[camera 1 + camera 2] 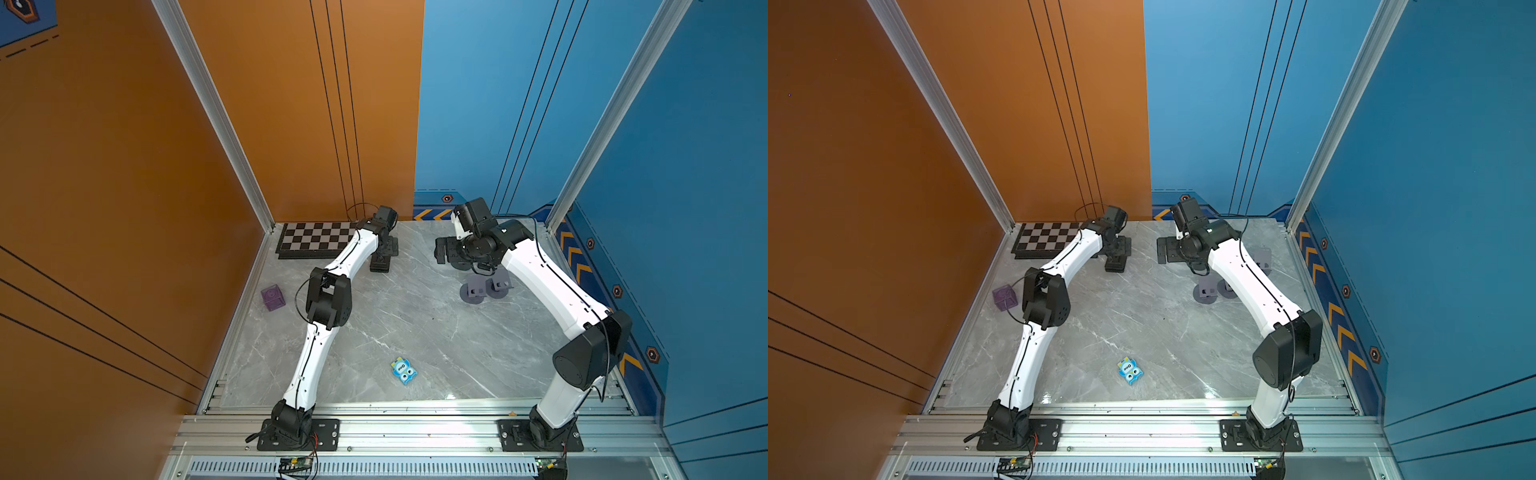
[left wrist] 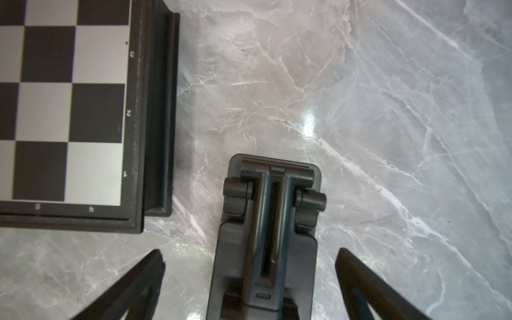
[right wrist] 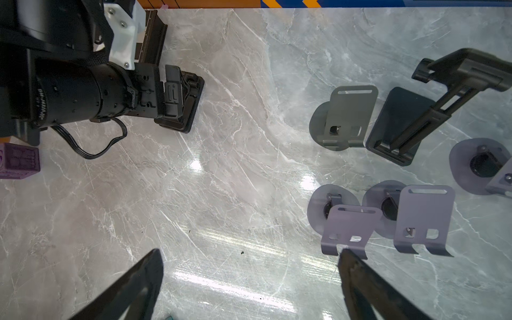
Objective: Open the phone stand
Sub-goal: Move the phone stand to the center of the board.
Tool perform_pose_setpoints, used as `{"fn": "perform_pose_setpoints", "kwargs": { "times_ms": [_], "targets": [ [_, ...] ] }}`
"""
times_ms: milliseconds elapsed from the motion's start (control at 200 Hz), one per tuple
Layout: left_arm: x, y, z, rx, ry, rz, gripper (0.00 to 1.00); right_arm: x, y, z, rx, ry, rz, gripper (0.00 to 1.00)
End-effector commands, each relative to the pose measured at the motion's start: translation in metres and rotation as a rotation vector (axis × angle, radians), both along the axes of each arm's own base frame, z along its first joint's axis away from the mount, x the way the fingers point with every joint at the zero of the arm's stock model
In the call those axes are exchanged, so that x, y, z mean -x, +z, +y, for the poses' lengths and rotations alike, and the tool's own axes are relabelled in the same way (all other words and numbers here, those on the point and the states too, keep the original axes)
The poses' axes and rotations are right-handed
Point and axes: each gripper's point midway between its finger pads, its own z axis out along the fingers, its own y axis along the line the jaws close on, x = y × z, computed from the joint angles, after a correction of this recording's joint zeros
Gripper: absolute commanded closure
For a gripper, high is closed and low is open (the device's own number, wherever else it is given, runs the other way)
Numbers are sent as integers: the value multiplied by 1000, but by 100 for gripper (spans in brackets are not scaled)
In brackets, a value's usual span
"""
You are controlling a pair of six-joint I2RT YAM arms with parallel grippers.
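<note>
A blue toy point(image 1: 403, 371) lay nearest on the tabletop point(image 1: 415, 324), with a purple cube point(image 1: 273, 297) farther back on the left. Both arms stretched toward the back wall. The right arm point(image 1: 548, 282) bent its wrist leftward near some grey stands point(image 1: 484, 286), jaws open and empty. The left arm point(image 1: 349, 253) pointed down over the folded black phone stand point(image 2: 266, 235) beside the chessboard point(image 1: 316, 239), jaws spread wide on either side of it, not touching.

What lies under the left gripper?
A black phone stand, folded flat on the marble table, lies between the open jaws of the left gripper. The gripper covers part of it from above.
</note>
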Motion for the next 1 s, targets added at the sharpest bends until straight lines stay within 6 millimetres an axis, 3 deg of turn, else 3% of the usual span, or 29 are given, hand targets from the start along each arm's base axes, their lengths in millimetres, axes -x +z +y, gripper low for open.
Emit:
{"fn": "perform_pose_setpoints", "kwargs": {
  "times_ms": [0, 490, 525, 661, 856, 991],
  "targets": [
    [1, -7, -4, 13, 18, 21, 2, 9, 3, -1, -11, 4, 21, 0],
    [16, -53, -11, 19, -2, 121, 1, 11, 5, -12, -19, -11, 21, 0],
    [17, -55, -12, 20, -8, 126, 1, 14, -4, -14, -10, -12, 44, 0],
    [24, -61, -15, -5, -33, 154, 1, 15, -5, -17, -16, -20, 50, 0],
    [42, -66, -19, -22, -54, 208, 12, 15, -2, -23, -20, -30, 44, 0],
    [57, -68, -17, -27, -56, 243, 37, 14, 1, -23, -32, -30, 37, 0]
  ]
}}
